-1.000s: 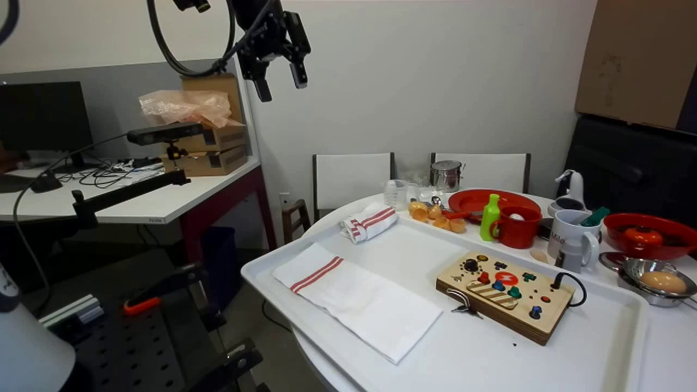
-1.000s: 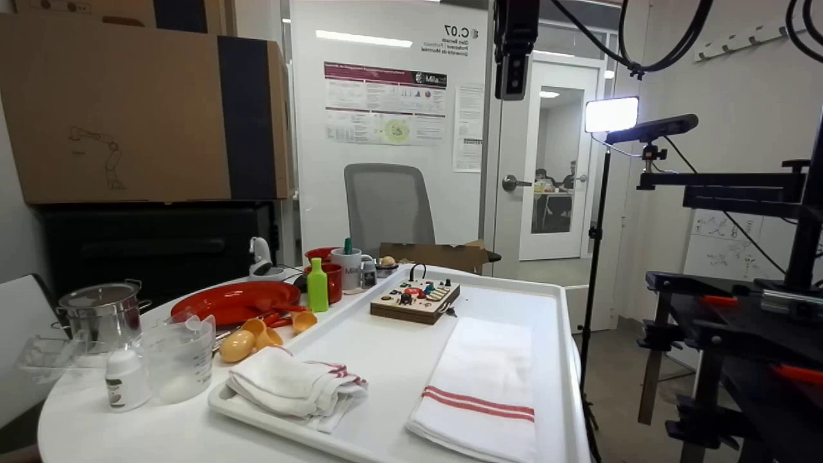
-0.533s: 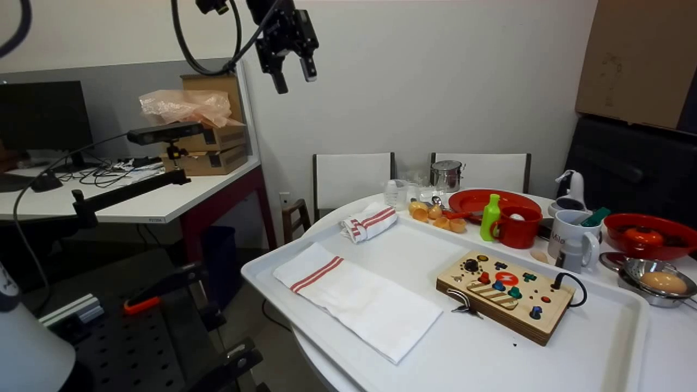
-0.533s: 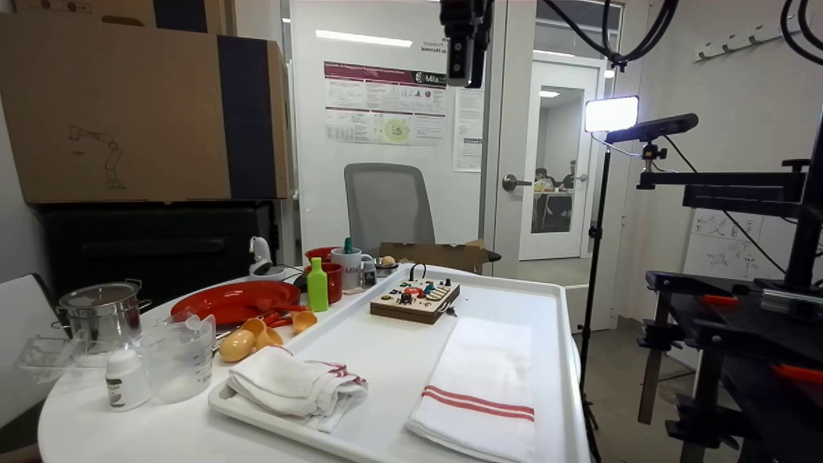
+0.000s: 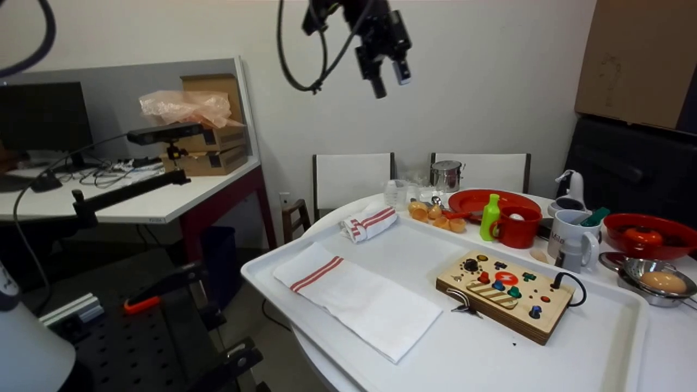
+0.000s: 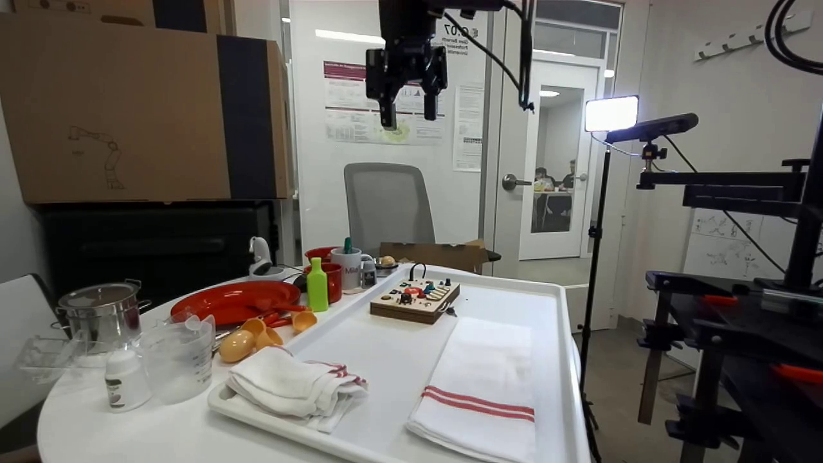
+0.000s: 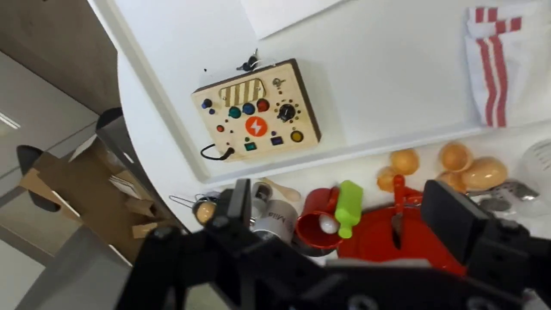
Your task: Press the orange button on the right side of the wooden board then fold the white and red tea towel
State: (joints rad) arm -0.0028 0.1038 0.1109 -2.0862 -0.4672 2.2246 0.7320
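the gripper [image 5: 391, 86] hangs high in the air, its two fingers spread wide apart, with the pale wall [image 5: 479, 76] showing between them in an exterior view. in the wrist view a green bottle [image 7: 349, 204], a red mug [image 7: 313, 204] and a red plate [image 7: 370, 245] show between the fingertips, well below, and the wooden board [image 7: 256, 125] lies toward 11 o'clock from that gap. in an exterior view, counting from the middle of the white tray [image 5: 479, 359] with 12 at the top, the board rests flat toward 3 o'clock; its small orange-red button [image 5: 545, 299] sits on its 3 o'clock side, a dark cable [image 5: 585, 294] loops just beyond, and keys [image 5: 464, 308] lie beside its 8 o'clock edge. the white and red tea towel [image 5: 362, 305] is at the tray's 9 o'clock, apart from the board, lying flat as a long rectangle with two red stripes near its 10 o'clock end. a second striped cloth [image 5: 370, 222] lies bundled at the tray's 11 o'clock corner. past the rim, on the table [image 5: 672, 348], orange-brown egg-shaped pieces [image 5: 419, 214] sit toward 12, the bottle, plate and mug toward 1, and a white mug [image 5: 567, 226] and a red bowl [image 5: 648, 251] toward 2.
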